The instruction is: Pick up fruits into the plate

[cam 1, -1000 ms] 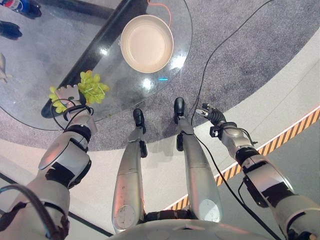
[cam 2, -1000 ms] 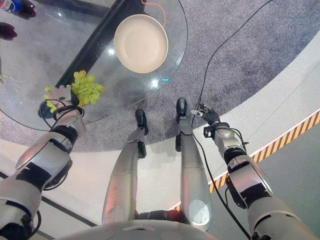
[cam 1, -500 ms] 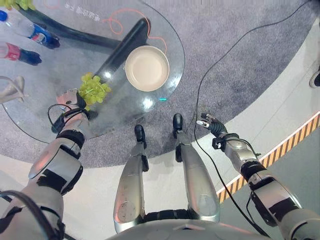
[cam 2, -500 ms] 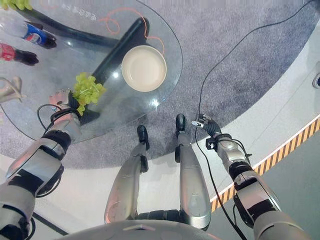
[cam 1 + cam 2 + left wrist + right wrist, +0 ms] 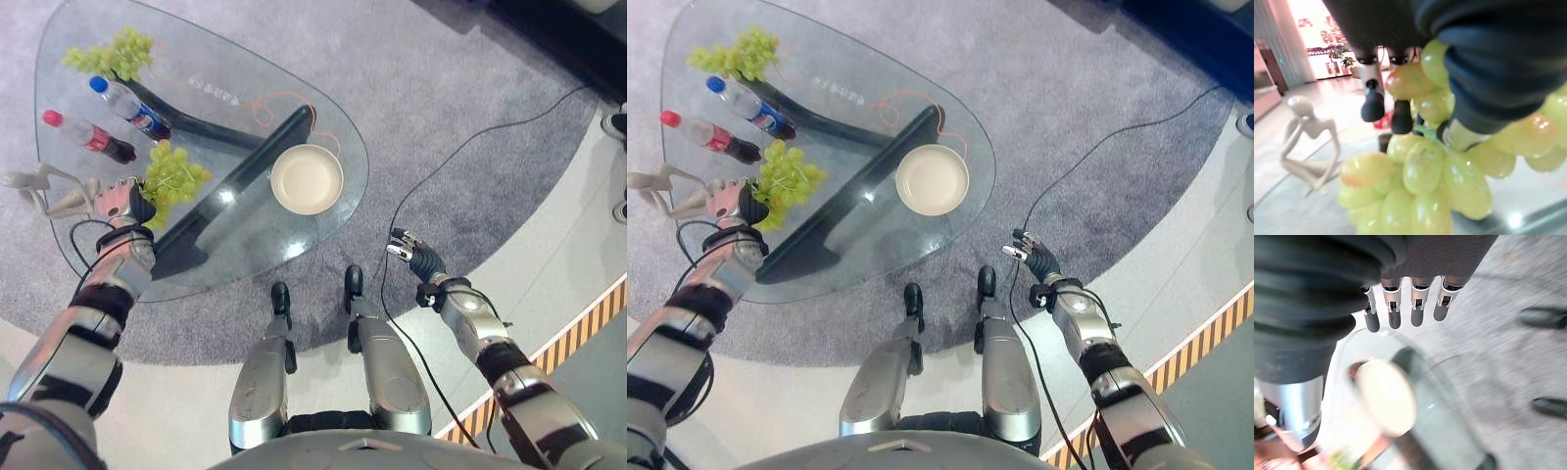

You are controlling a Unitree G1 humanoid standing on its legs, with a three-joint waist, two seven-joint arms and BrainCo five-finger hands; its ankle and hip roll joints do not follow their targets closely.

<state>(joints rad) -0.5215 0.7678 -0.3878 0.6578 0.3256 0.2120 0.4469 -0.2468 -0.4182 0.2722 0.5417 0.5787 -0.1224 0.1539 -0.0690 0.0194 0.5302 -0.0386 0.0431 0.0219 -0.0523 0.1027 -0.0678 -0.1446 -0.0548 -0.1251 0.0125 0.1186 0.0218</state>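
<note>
Left hand point(image 5: 125, 204), fingers curled round the green grape bunch point(image 5: 173, 179), now holds it lifted above the glass table point(image 5: 196, 117), well left of the empty plate point(image 5: 307, 179), while the relaxed, empty right hand point(image 5: 411, 255) hangs over the carpet.

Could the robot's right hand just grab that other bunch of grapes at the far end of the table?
Probably not. The right hand hangs off the glass table, over the carpet, while the far grapes lie at the opposite end, beyond the bottles. The left hand sits nearer, but already holds grapes.
</note>
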